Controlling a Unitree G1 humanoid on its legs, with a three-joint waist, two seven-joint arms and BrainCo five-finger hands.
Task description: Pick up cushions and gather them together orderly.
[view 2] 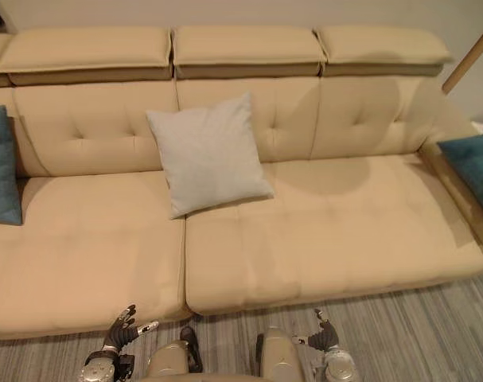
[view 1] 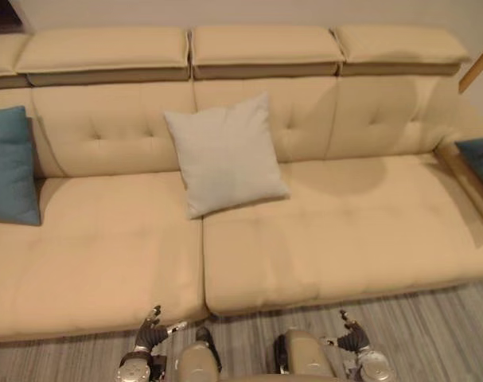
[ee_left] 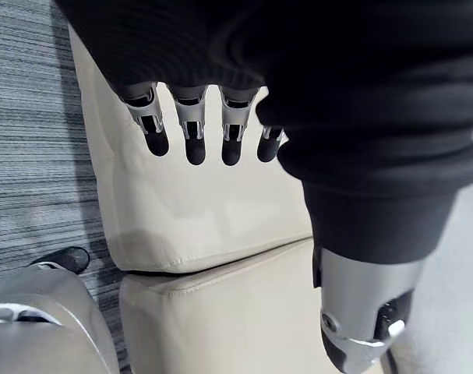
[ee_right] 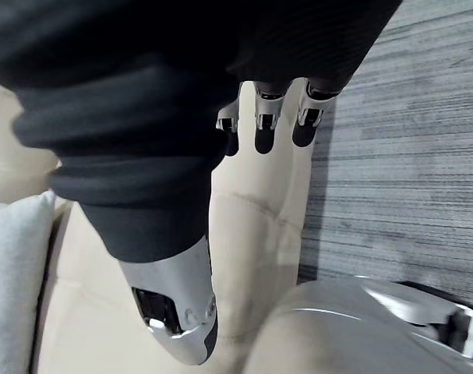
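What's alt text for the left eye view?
A light grey cushion leans at the middle of a beige sofa, with a left teal cushion at one end and a right teal cushion at the other. Low in front, the left hand and right hand are open and empty.

1. No text, label, brand, number or sign can be read.
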